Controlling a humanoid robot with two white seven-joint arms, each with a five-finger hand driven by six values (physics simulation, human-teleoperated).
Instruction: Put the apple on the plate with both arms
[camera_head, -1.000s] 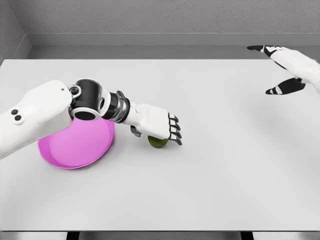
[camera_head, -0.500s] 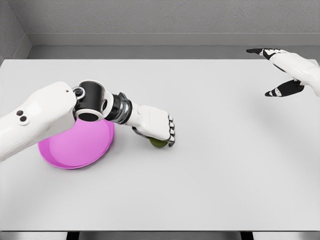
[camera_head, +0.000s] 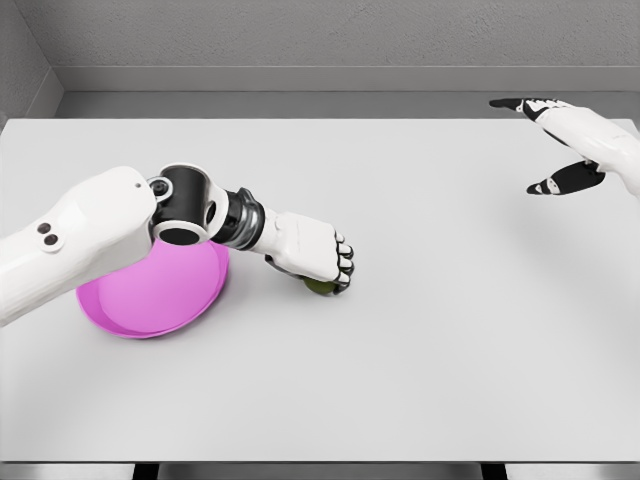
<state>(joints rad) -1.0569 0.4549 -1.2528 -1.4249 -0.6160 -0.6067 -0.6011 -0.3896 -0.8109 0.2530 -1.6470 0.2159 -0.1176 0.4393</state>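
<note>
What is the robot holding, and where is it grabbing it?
The left hand is curled over the top of the green apple, which sits on the table beside the pink plate. The right hand holds nothing.

head view | high, looking down and forward | whole table (camera_head: 420, 380) to back wall (camera_head: 330, 35)

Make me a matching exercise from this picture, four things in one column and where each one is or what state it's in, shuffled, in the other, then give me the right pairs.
Column one:
1. apple
2. plate
3. left hand
4. right hand

Column two:
A. raised at the far right edge of the table, fingers spread, holding nothing
B. pink, partly hidden under the left forearm
C. green, mostly covered, resting on the table just right of the plate
D. fingers curled down over the fruit

Pairs: 1-C, 2-B, 3-D, 4-A
</note>
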